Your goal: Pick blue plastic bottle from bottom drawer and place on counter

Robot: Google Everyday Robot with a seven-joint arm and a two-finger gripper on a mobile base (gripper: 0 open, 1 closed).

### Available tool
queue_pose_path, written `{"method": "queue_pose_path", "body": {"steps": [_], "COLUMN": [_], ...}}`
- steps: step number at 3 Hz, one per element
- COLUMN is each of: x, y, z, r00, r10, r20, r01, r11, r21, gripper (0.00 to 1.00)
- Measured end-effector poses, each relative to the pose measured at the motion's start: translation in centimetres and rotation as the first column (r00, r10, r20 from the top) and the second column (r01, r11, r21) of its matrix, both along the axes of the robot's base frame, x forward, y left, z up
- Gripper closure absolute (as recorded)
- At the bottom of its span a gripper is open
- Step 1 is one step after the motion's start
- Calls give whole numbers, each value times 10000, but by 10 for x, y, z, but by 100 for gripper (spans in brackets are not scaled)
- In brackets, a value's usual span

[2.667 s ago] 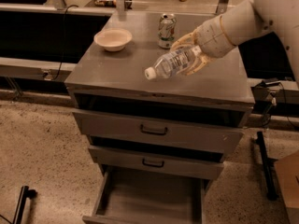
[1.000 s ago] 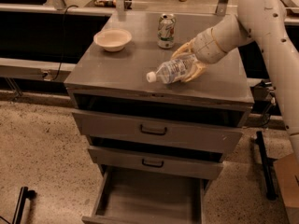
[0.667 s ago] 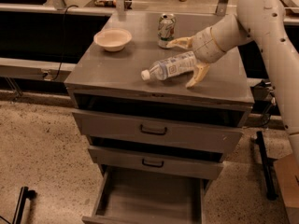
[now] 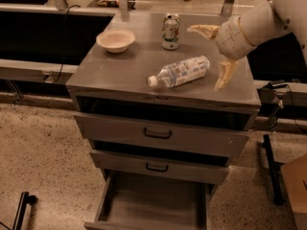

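The blue plastic bottle (image 4: 180,71) lies on its side on the counter (image 4: 120,68), white cap pointing front-left. My gripper (image 4: 211,56) is open and empty, just right of the bottle's base. One finger (image 4: 203,30) points left above the counter and the other finger (image 4: 224,74) hangs down near the right edge. Neither touches the bottle. The bottom drawer (image 4: 153,205) stands pulled out below, and its grey floor shows nothing in it.
A green-and-white soda can (image 4: 171,31) stands upright at the back of the counter. A pale bowl (image 4: 115,40) sits at the back left. The two upper drawers (image 4: 158,134) are shut. A dark stand (image 4: 269,169) is on the floor at right.
The bottle was held tilted above the counter, then set down on its side. My gripper opened, let it go and drew back to the right.
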State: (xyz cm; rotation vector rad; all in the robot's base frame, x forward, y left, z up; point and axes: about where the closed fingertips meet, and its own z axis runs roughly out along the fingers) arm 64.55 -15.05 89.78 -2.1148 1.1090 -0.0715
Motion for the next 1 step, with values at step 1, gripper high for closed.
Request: {"method": "queue_pose_path", "body": {"steps": [1], "x": [0], "y": [-1], "z": [0], "r00": [10000], "r10": [-20], "r20": [5], "r01": [20], "r11": [10000], "r21": [0], "gripper": [0]}}
